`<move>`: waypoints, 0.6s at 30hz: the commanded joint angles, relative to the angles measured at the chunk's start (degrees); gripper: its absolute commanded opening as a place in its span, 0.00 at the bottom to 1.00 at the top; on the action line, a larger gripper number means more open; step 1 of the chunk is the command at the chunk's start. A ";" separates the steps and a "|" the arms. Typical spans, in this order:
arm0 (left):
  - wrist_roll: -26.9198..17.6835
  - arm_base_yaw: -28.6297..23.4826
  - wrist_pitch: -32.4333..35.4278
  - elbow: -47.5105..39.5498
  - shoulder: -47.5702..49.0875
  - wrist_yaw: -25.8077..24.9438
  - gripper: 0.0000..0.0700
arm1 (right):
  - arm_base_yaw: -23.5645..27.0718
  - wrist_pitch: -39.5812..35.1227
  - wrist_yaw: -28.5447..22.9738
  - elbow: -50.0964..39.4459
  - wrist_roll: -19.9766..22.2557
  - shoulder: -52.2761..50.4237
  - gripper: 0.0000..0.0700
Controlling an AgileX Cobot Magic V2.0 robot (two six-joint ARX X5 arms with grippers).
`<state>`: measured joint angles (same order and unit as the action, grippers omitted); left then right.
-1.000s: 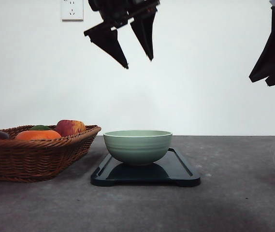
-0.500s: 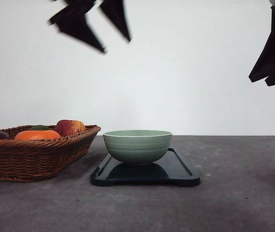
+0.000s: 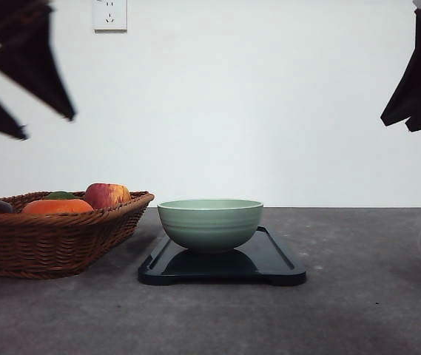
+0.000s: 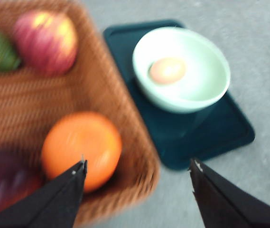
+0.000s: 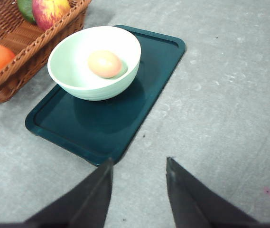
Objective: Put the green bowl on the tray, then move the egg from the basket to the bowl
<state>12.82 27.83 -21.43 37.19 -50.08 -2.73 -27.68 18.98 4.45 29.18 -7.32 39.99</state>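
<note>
Green bowl sits on the black tray, toward the basket end. Egg lies inside the bowl, clear in both wrist views. Basket beside the tray holds an apple, an orange and other fruit. Left gripper hangs high above the basket, jaws spread wide, nothing held. Right gripper is high over bare table near the tray, jaws apart, empty. Judgement: both steps look done; what remains is probably only parking the arms clear without disturbing the bowl.
</note>
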 commanded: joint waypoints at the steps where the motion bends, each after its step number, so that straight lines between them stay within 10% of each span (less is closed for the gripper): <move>1: 3.35 -0.20 0.68 -1.69 3.21 0.38 0.61 | -0.33 -0.50 0.05 0.05 0.75 0.37 0.30; 12: 6.13 -1.20 -2.19 -7.15 14.63 1.67 0.61 | -0.33 -0.49 4.42 0.05 2.19 0.35 0.30; 14: 5.87 -1.14 -2.27 -7.15 15.18 1.28 0.44 | -0.33 -0.26 4.94 0.07 2.02 0.35 0.24; 16: 5.07 -1.14 -2.36 -7.13 15.40 1.23 0.00 | -0.32 -0.53 4.58 0.07 2.13 0.35 0.01; 18: 5.19 -1.16 -2.56 -7.06 15.52 1.24 0.00 | -0.32 -1.38 4.59 0.08 2.06 0.33 0.03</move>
<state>18.22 26.48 -24.28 29.87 -34.40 -1.45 -27.70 18.37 9.03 29.17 -5.67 39.99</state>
